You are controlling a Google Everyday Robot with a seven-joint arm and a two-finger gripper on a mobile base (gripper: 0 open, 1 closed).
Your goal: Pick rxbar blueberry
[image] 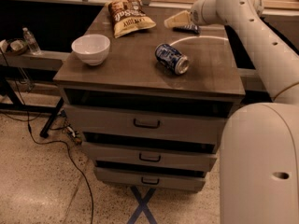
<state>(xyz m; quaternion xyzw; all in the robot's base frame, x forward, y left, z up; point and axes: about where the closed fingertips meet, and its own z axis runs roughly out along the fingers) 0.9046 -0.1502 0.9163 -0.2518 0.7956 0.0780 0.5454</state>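
The rxbar blueberry [188, 29] is a small flat dark blue bar lying at the back right of the cabinet top. Only part of it shows under the wrist. My gripper [175, 19] is a cream wedge pointing left, low over the top, just left of and above the bar. A blue-and-white drink can [172, 59] lies on its side in front of it, near the middle. A brown-and-cream chip bag [129, 16] lies at the back left of the gripper.
A white bowl [91, 49] stands on the left of the brown cabinet top [210, 76]. Three drawers sit below, slightly pulled out. My white arm and base fill the right side. Cables lie on the floor at left.
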